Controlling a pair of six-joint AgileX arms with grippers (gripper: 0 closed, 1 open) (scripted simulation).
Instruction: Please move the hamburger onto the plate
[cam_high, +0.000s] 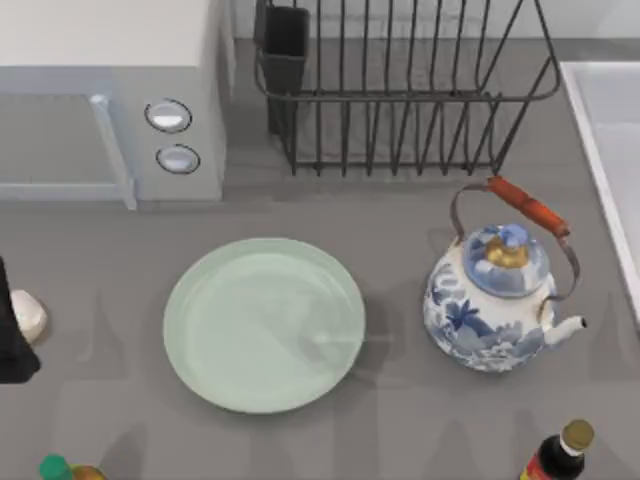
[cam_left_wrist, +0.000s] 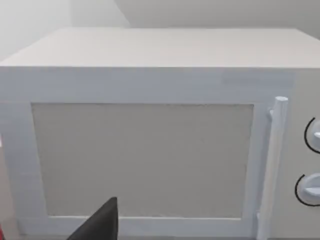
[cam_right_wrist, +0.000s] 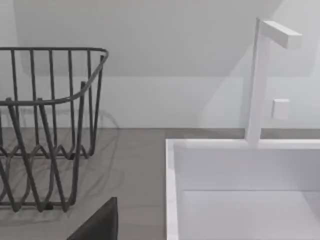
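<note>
the plate (cam_high: 264, 324) lies flat on the grey table (cam_high: 400, 220), a little toward nine o'clock from the middle of the top view, pale mint green and bare; the hamburger (cam_high: 28, 316) sits at the far nine o'clock edge of that view, well apart from the plate, its cream bun partly cut off by the frame and touching, or just beside, a dark shape (cam_high: 12, 335) at the same edge; whether that shape is the left gripper i cannot tell, and i cannot tell how its fingers stand; the blue-and-white teapot (cam_high: 495, 295) stands upright toward three o'clock from the plate, near it but not touching, orange handle (cam_high: 527, 205) arched over the lid and spout pointing toward four o'clock; a white microwave (cam_high: 110, 100) fills the eleven o'clock corner, with two round knobs (cam_high: 168, 116) on its front; a black wire dish rack (cam_high: 400, 90) stands at twelve to one o'clock, and a white sink (cam_high: 610, 150) runs along the three o'clock edge; a dark bottle (cam_high: 556, 456) with a gold cap stands at five o'clock, and a green-capped bottle (cam_high: 60, 469) at seven o'clock; the left wrist view faces the microwave door (cam_left_wrist: 142, 160) and its handle (cam_left_wrist: 274, 165), with one dark finger (cam_left_wrist: 102, 222) in the foreground; the right wrist view faces the rack (cam_right_wrist: 47, 130), the sink (cam_right_wrist: 240, 190) and a white tap (cam_right_wrist: 262, 80), with one dark finger (cam_right_wrist: 102, 222) in front; the right gripper's opening i cannot tell either.
</note>
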